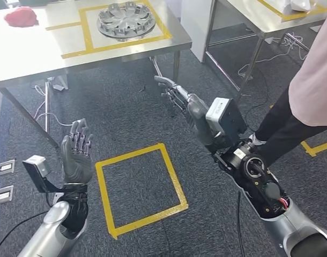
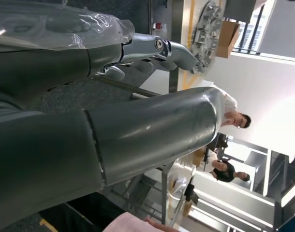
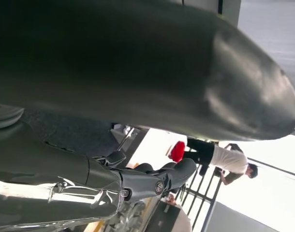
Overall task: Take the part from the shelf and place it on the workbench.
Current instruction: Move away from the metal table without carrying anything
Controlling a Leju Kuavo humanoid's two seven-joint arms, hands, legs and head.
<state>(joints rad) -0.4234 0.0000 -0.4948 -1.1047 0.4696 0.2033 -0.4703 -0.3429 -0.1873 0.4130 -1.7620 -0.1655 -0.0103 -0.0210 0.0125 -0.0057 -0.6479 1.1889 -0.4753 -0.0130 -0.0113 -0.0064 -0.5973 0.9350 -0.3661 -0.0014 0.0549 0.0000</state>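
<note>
The part, a silver wheel cover [image 1: 126, 20], lies flat on the steel workbench [image 1: 40, 53] inside a yellow taped outline; its edge is also seen as the wheel cover [image 2: 208, 34] in the left wrist view. My left hand [image 1: 76, 152] is raised over the floor at lower left, fingers upright and apart, holding nothing. My right hand [image 1: 176, 96] reaches forward below the bench's front edge, fingers stretched out, empty. Both hands are well short of the part.
A red cloth [image 1: 21, 17] lies at the bench's far left. A yellow taped square [image 1: 139, 187] marks the carpet between my arms. A person [image 1: 311, 91] in a pink top stands at the right. A second steel table [image 1: 271, 21] is behind them.
</note>
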